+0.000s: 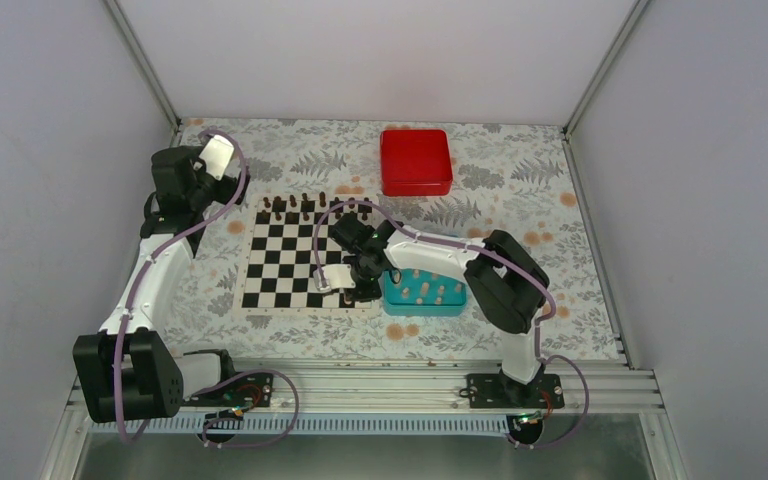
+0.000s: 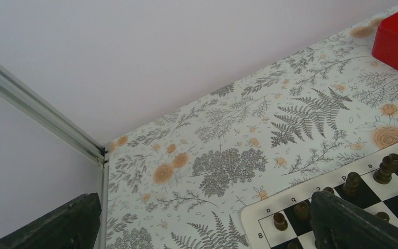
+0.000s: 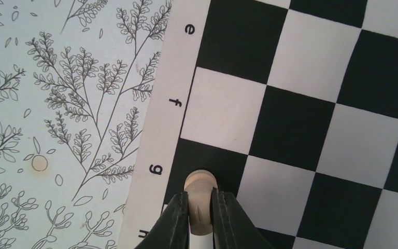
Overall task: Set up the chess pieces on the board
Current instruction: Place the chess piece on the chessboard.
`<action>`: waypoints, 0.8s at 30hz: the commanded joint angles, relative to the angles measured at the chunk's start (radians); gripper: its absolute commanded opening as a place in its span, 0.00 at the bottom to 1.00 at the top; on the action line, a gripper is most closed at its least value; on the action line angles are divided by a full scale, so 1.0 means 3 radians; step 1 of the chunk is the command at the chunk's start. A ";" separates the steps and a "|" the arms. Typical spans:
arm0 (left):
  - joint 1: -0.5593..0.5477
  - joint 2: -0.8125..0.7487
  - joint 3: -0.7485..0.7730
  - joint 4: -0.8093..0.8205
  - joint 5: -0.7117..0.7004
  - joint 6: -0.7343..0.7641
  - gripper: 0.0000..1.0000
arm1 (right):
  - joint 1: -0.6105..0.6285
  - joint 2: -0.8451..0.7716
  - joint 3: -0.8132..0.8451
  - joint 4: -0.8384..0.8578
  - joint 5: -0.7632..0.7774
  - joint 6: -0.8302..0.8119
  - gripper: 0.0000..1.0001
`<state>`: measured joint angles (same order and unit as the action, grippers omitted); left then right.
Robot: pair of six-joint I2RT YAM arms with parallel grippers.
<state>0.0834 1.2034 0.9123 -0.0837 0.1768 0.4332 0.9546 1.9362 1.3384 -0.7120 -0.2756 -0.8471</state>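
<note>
My right gripper [image 3: 200, 201] is shut on a pale cream chess piece [image 3: 199, 182], seen from above, low over the black square by the letter g at the board's [image 3: 300, 119] near edge. From above, that gripper [image 1: 358, 286] is at the board's [image 1: 290, 265] near right corner. More pale chess pieces [image 1: 422, 288] stand in the teal tray [image 1: 400, 306] to the right of the board. My left gripper [image 2: 202, 236] is open with nothing between its fingers [image 2: 352, 223]. It hangs off the board's far left corner [image 2: 259, 218], over the patterned table.
Dark brown chessmen [image 1: 305, 207] line the board's far rows, several of them [image 2: 388, 168] in the left wrist view. A red box [image 1: 415, 160] lies behind the board. The white walls and metal frame close off the left, back and right sides.
</note>
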 commanded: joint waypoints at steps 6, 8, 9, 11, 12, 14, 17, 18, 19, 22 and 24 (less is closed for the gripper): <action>0.0018 -0.0010 -0.0029 0.0103 0.0081 -0.0012 1.00 | 0.0003 0.0045 0.0054 0.0011 -0.0053 0.0004 0.22; 0.0024 -0.0008 -0.0029 0.0100 0.0080 -0.0014 1.00 | 0.0003 0.0016 0.0057 0.0015 -0.0064 0.0008 0.33; 0.0021 -0.0011 -0.0029 0.0100 0.0083 -0.0012 1.00 | 0.0000 -0.0010 0.0057 0.0028 -0.0048 0.0019 0.43; 0.0024 -0.0008 -0.0034 0.0105 0.0080 -0.0012 1.00 | -0.0017 -0.0078 0.0057 0.0033 -0.0041 0.0040 0.54; 0.0028 -0.0009 -0.0034 0.0105 0.0080 -0.0012 1.00 | -0.0032 -0.0124 0.0066 0.0029 -0.0038 0.0054 0.57; 0.0029 -0.0016 -0.0035 0.0105 0.0080 -0.0010 1.00 | -0.0084 -0.0251 0.0103 -0.0039 -0.0067 0.0067 0.58; 0.0036 -0.0034 -0.0028 0.0100 0.0076 -0.0005 1.00 | -0.0252 -0.0550 0.0210 -0.0217 -0.0100 0.0091 0.58; 0.0039 -0.0044 -0.0034 0.0100 0.0075 0.0002 1.00 | -0.0347 -0.0660 0.0234 -0.0269 -0.0139 0.0092 0.57; 0.0043 -0.0052 -0.0040 0.0100 0.0075 0.0007 1.00 | -0.0498 -0.0755 0.0243 -0.0304 -0.0157 0.0091 0.55; 0.0062 -0.0047 -0.0046 0.0118 0.0083 0.0008 1.00 | -0.0879 -0.1023 0.0179 -0.0358 -0.0074 0.0021 0.46; 0.0065 -0.0029 -0.0040 0.0129 0.0097 -0.0004 1.00 | -0.1139 -0.1077 0.0133 -0.0420 -0.0051 -0.0058 0.43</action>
<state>0.0952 1.2037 0.9104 -0.0834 0.1856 0.4339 0.7437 1.6772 1.3773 -0.7799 -0.3008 -0.8417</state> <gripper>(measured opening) 0.999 0.453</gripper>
